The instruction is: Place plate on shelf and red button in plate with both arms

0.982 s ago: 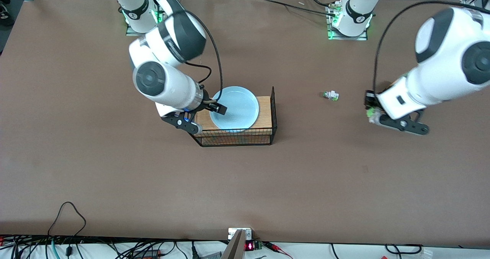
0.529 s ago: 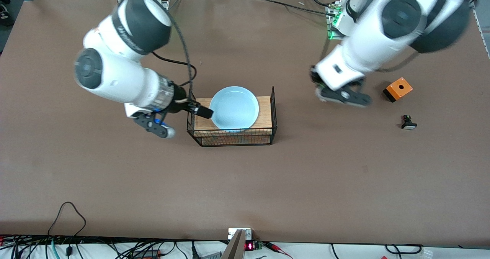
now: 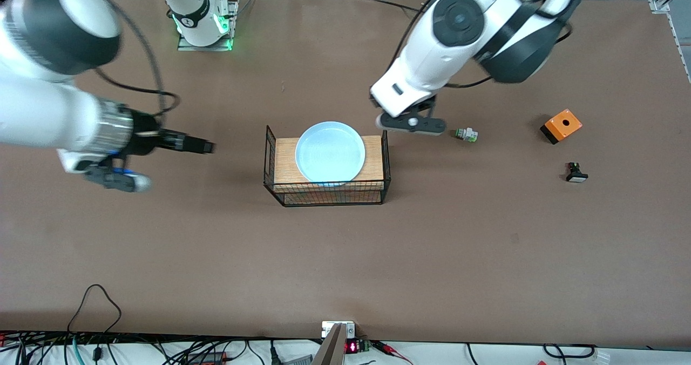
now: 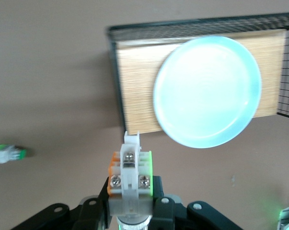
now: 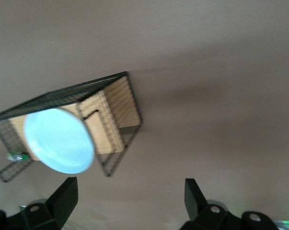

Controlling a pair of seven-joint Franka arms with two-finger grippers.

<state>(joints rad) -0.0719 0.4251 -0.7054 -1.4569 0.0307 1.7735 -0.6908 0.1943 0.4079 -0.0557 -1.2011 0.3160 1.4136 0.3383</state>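
The pale blue plate (image 3: 330, 151) lies on the wooden board inside the wire basket (image 3: 268, 160). It also shows in the left wrist view (image 4: 206, 91) and the right wrist view (image 5: 60, 140). My left gripper (image 3: 408, 121) hangs over the table just beside the basket's end toward the left arm. In its own view the left gripper (image 4: 131, 191) is shut on the red button (image 4: 130, 167), a white part with green and orange sides. Its cap end is hidden between the jaws. My right gripper (image 3: 202, 147) is open and empty over bare table past the basket's other end; its own view (image 5: 130, 201) shows the same.
A white-and-green part (image 3: 465, 134) lies near the left gripper, toward the left arm's end. An orange box (image 3: 561, 124) and a black button with a white cap (image 3: 576, 173) lie farther toward that end. Cables run along the table's front edge.
The right gripper has let go of the plate and drawn away from the basket toward the right arm's end. The left arm has swept toward the basket with the button part. The plate stays put.
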